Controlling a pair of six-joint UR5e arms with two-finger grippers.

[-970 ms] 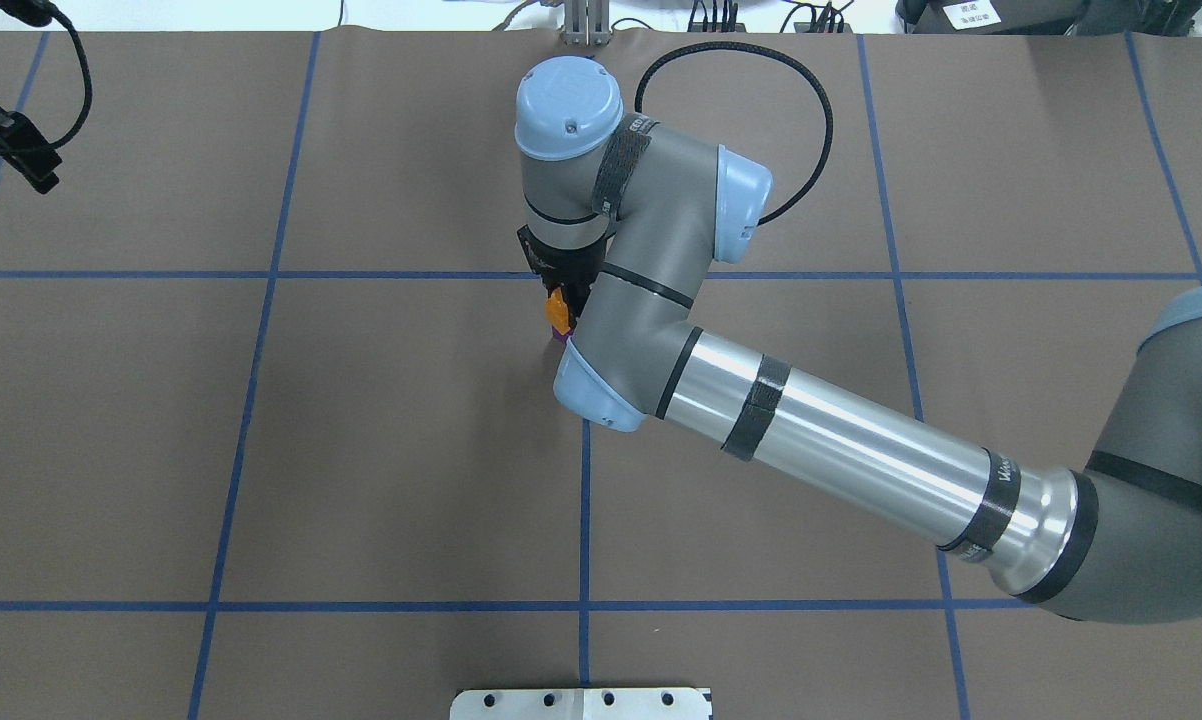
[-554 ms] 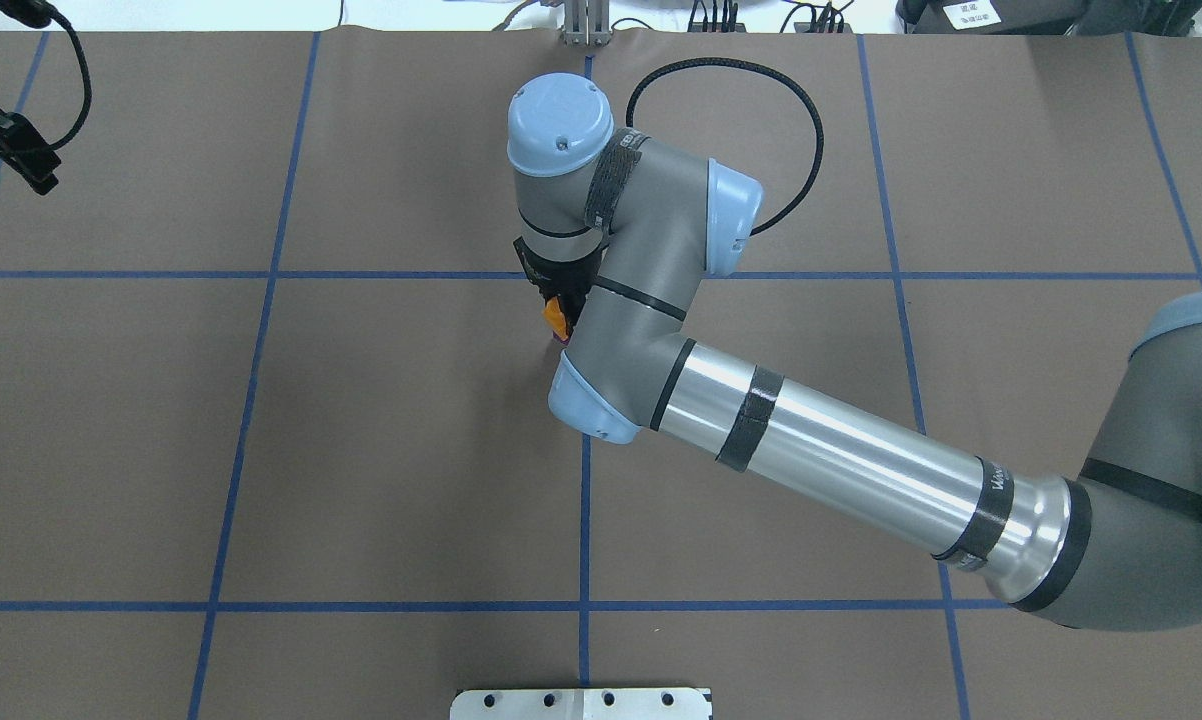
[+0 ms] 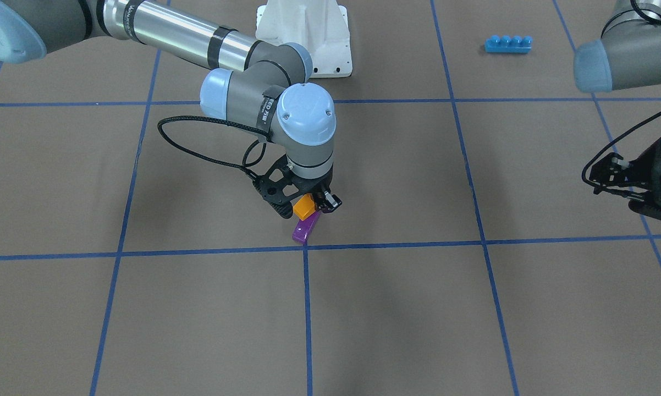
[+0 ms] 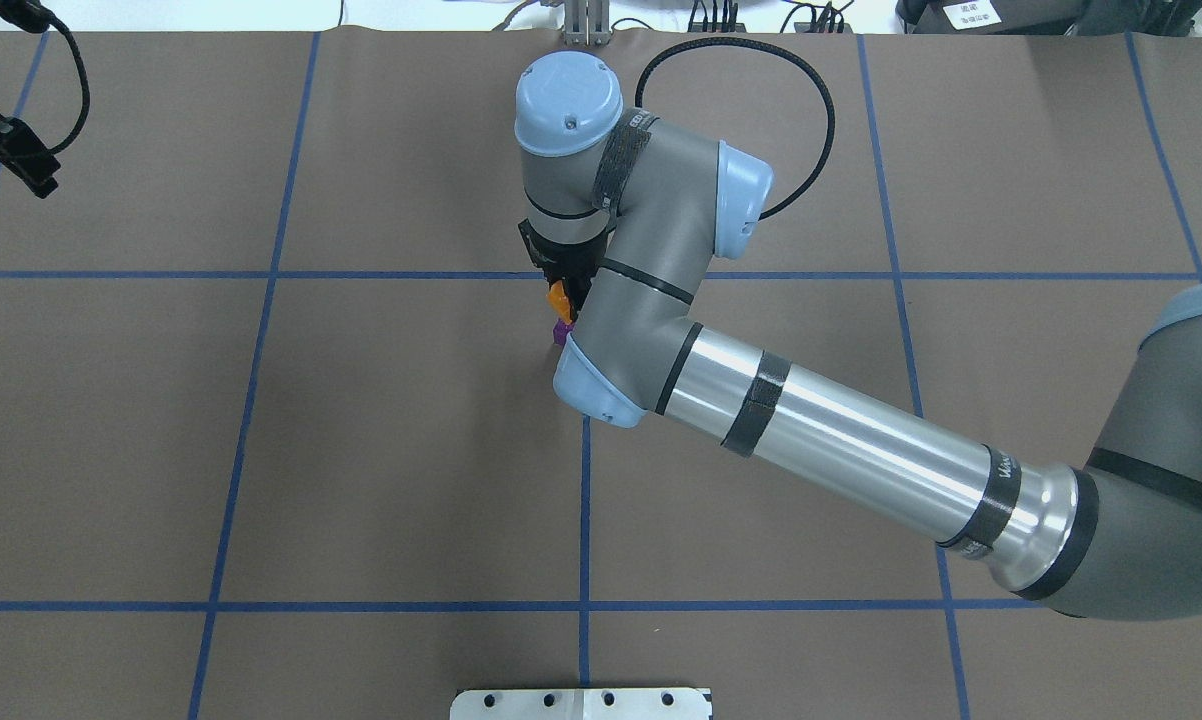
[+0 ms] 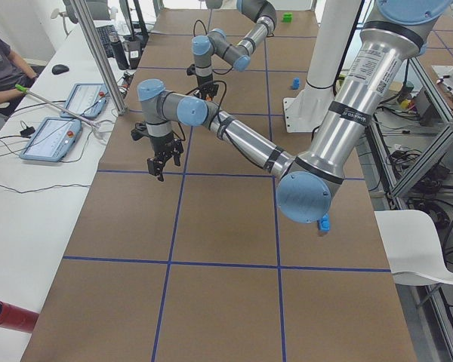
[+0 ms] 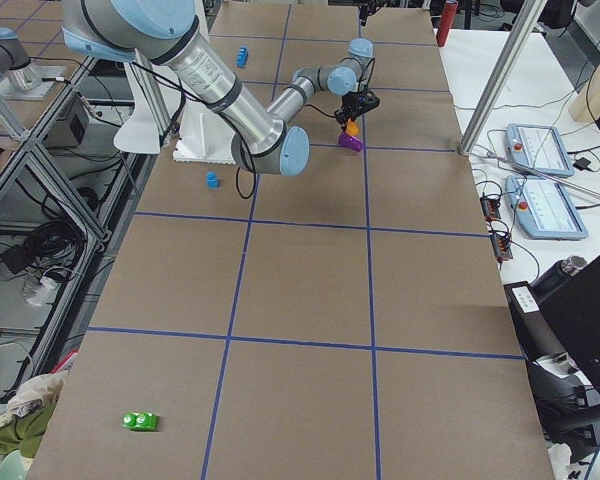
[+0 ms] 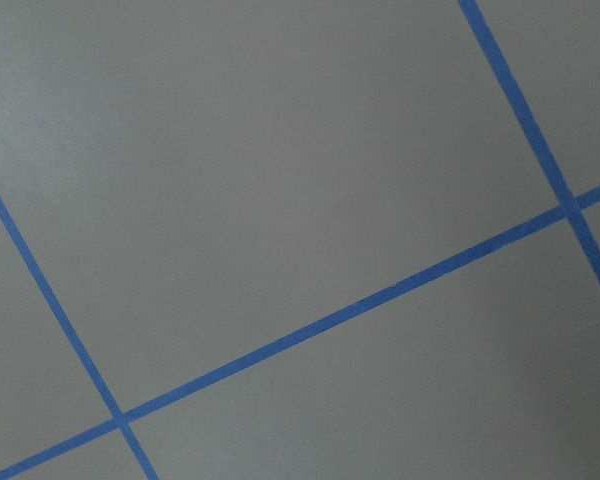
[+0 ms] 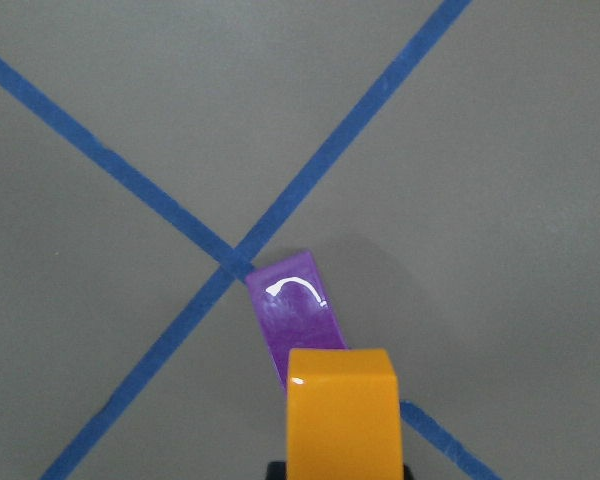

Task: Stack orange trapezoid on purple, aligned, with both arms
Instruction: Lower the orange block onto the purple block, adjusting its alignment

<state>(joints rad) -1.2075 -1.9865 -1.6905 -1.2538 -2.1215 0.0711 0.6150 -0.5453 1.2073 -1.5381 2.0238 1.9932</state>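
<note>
My right gripper (image 3: 308,208) is shut on the orange trapezoid (image 3: 303,207) and holds it a little above the table. The purple block (image 3: 306,227) lies on the brown table just below it, beside a crossing of blue tape lines. In the right wrist view the orange trapezoid (image 8: 345,410) covers the near end of the purple block (image 8: 295,315). In the overhead view the orange trapezoid (image 4: 559,297) and the purple block (image 4: 561,333) peek out beside the right wrist. My left gripper (image 3: 611,176) is open and empty, far off at the table's side.
A long blue four-stud brick (image 3: 507,43) lies near the white base pedestal (image 3: 308,33). A small blue block (image 6: 212,180) and a green block (image 6: 139,421) lie far from the grippers. The left wrist view shows only bare table with tape lines.
The right wrist dipped toward the purple block, then drew back. The orange trapezoid now sits farther from it, and more of the purple block shows. The left arm barely moved.
</note>
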